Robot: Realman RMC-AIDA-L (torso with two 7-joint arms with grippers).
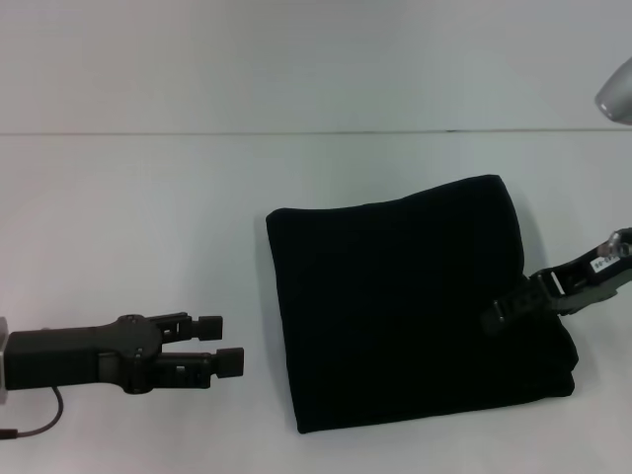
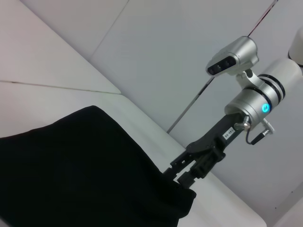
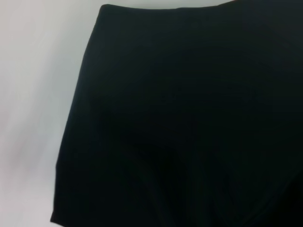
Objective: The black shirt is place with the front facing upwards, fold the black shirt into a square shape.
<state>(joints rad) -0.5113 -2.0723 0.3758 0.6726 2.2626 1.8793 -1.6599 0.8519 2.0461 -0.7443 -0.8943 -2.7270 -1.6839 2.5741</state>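
A plain white table (image 1: pixel 148 217) meets a white wall behind it. On the table lies the black shirt (image 1: pixel 405 306), folded into a rough square with no print showing. The left gripper (image 1: pixel 227 343) is off the shirt's left edge, near it but apart, its fingers wide open and nothing between them. The right gripper (image 1: pixel 494 318) reaches in over the shirt's right edge, its tips at the cloth; it is open and does not pinch the fabric.
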